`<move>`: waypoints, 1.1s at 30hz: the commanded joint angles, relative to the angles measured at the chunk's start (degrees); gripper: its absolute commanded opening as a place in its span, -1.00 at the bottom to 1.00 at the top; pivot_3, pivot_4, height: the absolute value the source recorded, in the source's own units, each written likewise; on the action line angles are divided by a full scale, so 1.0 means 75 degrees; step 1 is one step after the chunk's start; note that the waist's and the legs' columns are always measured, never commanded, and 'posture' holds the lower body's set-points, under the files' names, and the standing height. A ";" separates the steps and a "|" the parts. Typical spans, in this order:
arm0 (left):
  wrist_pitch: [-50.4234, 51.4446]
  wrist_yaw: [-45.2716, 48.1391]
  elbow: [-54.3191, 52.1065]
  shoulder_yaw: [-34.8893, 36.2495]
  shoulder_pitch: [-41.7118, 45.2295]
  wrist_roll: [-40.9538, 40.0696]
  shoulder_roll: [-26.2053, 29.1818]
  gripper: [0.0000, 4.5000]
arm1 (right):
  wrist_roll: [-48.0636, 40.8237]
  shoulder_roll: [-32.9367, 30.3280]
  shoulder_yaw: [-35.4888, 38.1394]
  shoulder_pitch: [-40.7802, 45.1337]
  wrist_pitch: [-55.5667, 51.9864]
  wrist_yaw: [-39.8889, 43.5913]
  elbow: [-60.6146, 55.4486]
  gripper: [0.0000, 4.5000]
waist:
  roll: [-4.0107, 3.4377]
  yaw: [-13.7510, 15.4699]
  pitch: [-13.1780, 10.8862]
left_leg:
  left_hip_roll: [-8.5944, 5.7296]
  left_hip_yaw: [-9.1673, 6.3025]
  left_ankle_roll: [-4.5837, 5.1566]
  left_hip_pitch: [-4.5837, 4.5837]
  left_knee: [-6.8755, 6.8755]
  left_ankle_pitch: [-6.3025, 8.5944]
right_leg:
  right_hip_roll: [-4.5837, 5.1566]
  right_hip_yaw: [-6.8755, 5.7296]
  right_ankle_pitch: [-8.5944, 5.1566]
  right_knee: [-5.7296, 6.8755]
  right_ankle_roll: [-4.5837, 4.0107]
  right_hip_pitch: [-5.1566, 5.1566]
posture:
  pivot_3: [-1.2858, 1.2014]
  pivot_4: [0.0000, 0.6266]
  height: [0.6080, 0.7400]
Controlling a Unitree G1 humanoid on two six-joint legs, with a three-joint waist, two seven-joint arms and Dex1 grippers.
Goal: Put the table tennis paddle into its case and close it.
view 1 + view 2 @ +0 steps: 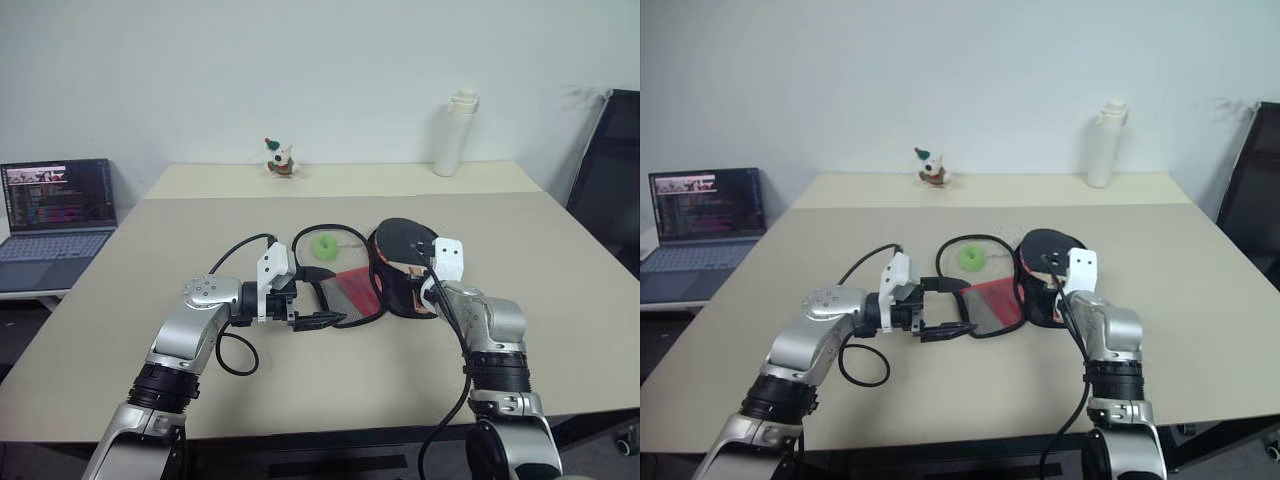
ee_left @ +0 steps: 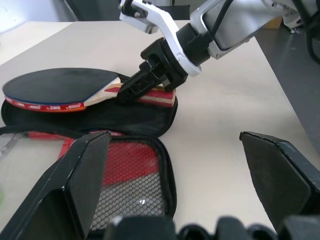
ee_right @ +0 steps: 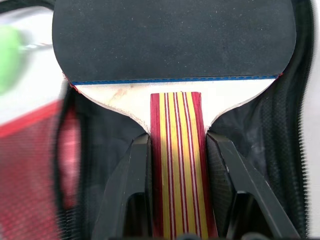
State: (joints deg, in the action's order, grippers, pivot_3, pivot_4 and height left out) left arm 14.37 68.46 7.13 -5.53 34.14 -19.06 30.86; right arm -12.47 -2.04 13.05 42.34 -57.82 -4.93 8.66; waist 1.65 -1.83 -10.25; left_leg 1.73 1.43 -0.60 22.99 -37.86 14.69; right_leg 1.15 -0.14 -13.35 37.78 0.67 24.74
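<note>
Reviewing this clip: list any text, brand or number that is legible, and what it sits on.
None reads clearly.
Paddle: white print on its red edge band, too blurred to read.
Laptop: lines of text on its screen, too small to read.
Case: no lettering visible.

A: How many of each on the surface (image 1: 560,330)?
B: One table tennis paddle (image 2: 60,87), one case (image 2: 132,175), one green ring (image 1: 326,246).
A: Along the far edge?
B: One white bottle (image 1: 455,133), one small figurine (image 1: 280,158). One laptop (image 1: 55,215) sits off the left edge.
</note>
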 commanded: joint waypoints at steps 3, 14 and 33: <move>-0.0079 -0.0028 -0.0284 0.0142 0.0014 -0.0111 0.0065 1.00 | -0.0033 0.0051 -0.0133 0.0403 0.0422 0.0073 0.0051 -0.52 | 0.0000 -0.0012 0.0000 | 0.0004 0.0003 0.0000 0.0001 0.0002 0.0000 | -0.0005 0.0010 0.0001 0.0016 -0.0003 0.0021 | 0.03 -0.52 1.00; -0.0164 -0.0014 -0.0200 0.0156 -0.0047 -0.0090 0.0074 1.00 | 0.0061 0.0292 -0.0056 0.0534 0.1229 -0.0348 0.0461 0.48 | 0.0000 -0.0009 0.0000 | 0.0001 0.0026 0.0000 0.0001 0.0001 0.0000 | -0.0004 0.0066 0.0003 0.0022 -0.0003 0.0033 | 0.03 -0.52 1.00; -0.0335 -0.0085 -0.0040 0.0215 -0.0215 -0.0027 0.0215 1.00 | 0.0231 0.0175 -0.0514 -0.0344 0.1016 0.0039 -0.0213 0.98 | 0.0000 -0.0009 0.0000 | 0.0002 0.0031 0.0000 0.0000 0.0001 0.0000 | -0.0005 0.0073 0.0003 0.0026 -0.0003 0.0037 | 0.03 -0.52 1.00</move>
State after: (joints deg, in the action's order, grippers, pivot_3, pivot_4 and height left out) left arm 12.36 68.11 7.63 -5.26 32.28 -18.93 31.87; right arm -10.70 -0.98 9.72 39.77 -51.07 -4.65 8.90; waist 1.65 -1.90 -10.25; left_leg 1.74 1.65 -0.60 22.99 -37.85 14.69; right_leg 1.12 0.40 -13.33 37.97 0.65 25.02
